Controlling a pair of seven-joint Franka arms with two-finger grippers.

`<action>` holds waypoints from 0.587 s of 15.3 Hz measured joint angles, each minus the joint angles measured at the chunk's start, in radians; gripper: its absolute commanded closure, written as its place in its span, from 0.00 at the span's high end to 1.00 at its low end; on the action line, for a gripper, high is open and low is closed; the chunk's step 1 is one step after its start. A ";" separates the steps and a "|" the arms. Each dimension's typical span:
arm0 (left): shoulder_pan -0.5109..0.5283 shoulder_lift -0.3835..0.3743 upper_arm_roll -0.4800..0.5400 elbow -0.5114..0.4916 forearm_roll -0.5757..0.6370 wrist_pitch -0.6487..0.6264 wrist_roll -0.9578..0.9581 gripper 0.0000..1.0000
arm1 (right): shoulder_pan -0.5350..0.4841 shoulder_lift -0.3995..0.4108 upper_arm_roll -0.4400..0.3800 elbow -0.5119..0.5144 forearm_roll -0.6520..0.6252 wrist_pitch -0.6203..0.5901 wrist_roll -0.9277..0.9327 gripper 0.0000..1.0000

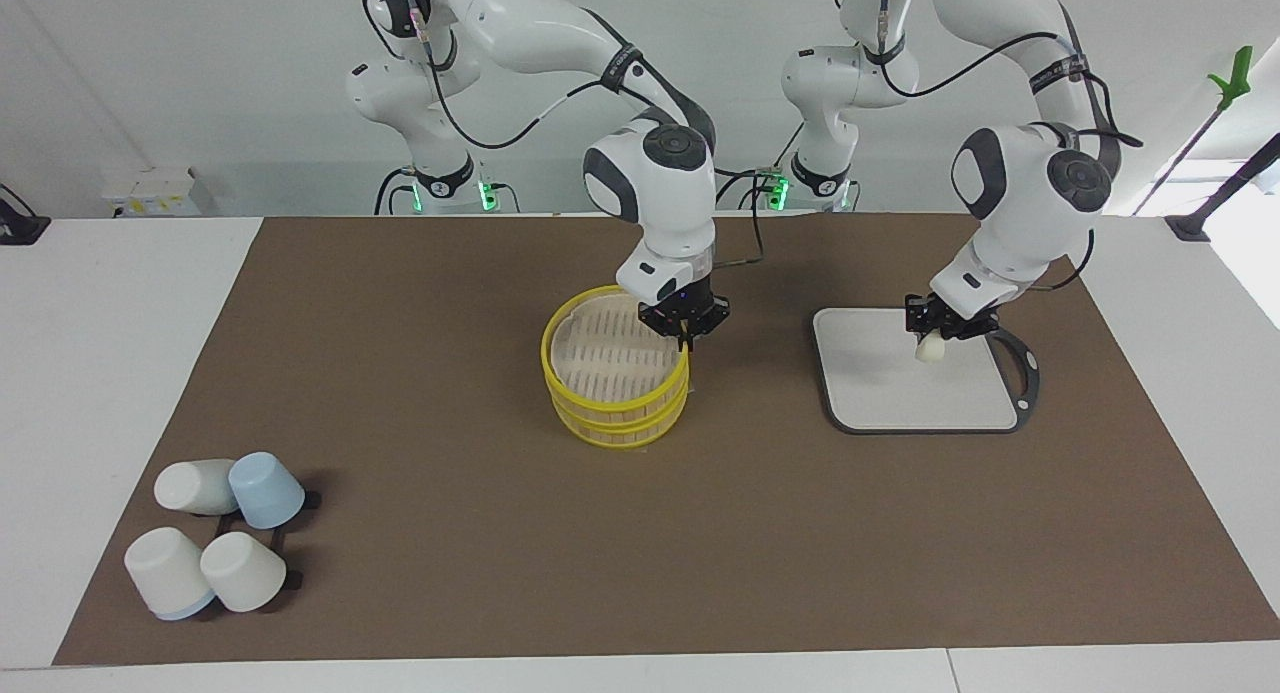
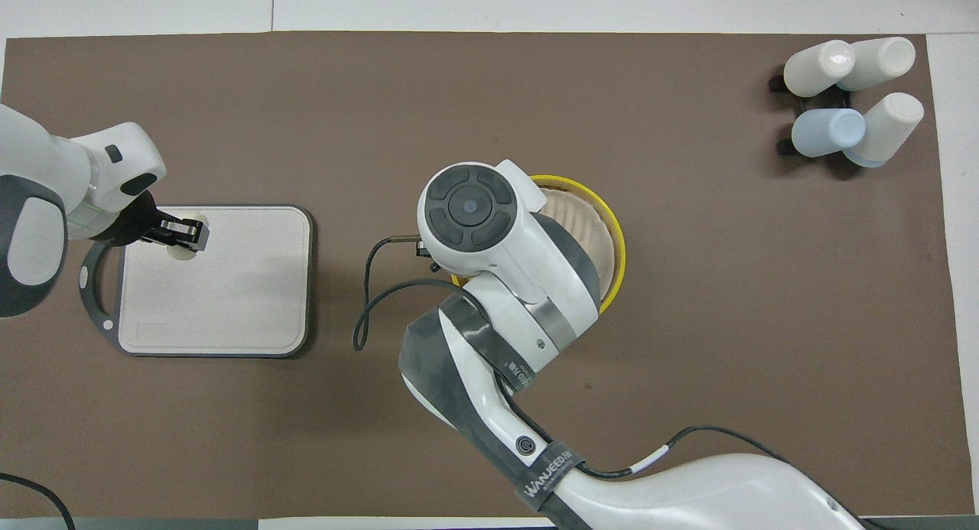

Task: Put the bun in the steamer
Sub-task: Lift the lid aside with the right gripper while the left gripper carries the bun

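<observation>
Gripping the small cream-white rounded bun [image 1: 929,347], the left gripper [image 1: 940,331] is closed on it from above, and the bun is held in the air, high over the grey square board with a black handle [image 1: 890,398]. In the overhead view only a small part of the bun [image 2: 183,249] is seen under the black fingers of the left gripper [image 2: 186,235], over the board's [image 2: 229,300] corner that is farther from the robots, toward the handle. The board lies on the brown mat [image 1: 450,553] at the left arm's end of the table.

The right gripper [image 1: 684,331] is shut on the yellow rim of the lid [image 1: 610,351], a round slatted piece that sits on top of the steamer [image 1: 620,425], a round yellow-rimmed basket of pale slats. The rim is pinched at the side toward the left arm's end of the table. In the overhead view the right arm covers most of the steamer [image 2: 616,255], and only a part of the yellow ring and the pale slats is seen. The steamer stands in the middle of the mat, well apart from the board.

Four cups [image 1: 215,548], three white and one pale blue, are seen on a black rack at the right arm's end of the table, farther from the robots than the steamer.
</observation>
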 measured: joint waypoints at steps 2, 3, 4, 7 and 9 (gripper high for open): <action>-0.015 0.003 -0.013 0.082 -0.019 -0.061 -0.117 0.14 | -0.063 -0.020 -0.006 0.056 0.000 -0.090 -0.058 0.00; -0.038 0.007 -0.024 0.110 -0.021 -0.067 -0.211 0.14 | -0.105 -0.039 -0.009 0.070 0.000 -0.146 -0.094 0.00; -0.080 0.013 -0.032 0.128 -0.022 -0.063 -0.317 0.13 | -0.154 -0.060 -0.010 0.076 0.001 -0.209 -0.152 0.00; -0.268 0.050 -0.045 0.148 -0.022 0.003 -0.621 0.13 | -0.299 -0.112 -0.015 0.077 0.002 -0.378 -0.412 0.00; -0.389 0.102 -0.048 0.148 -0.021 0.089 -0.782 0.14 | -0.368 -0.121 -0.016 0.077 -0.008 -0.453 -0.510 0.00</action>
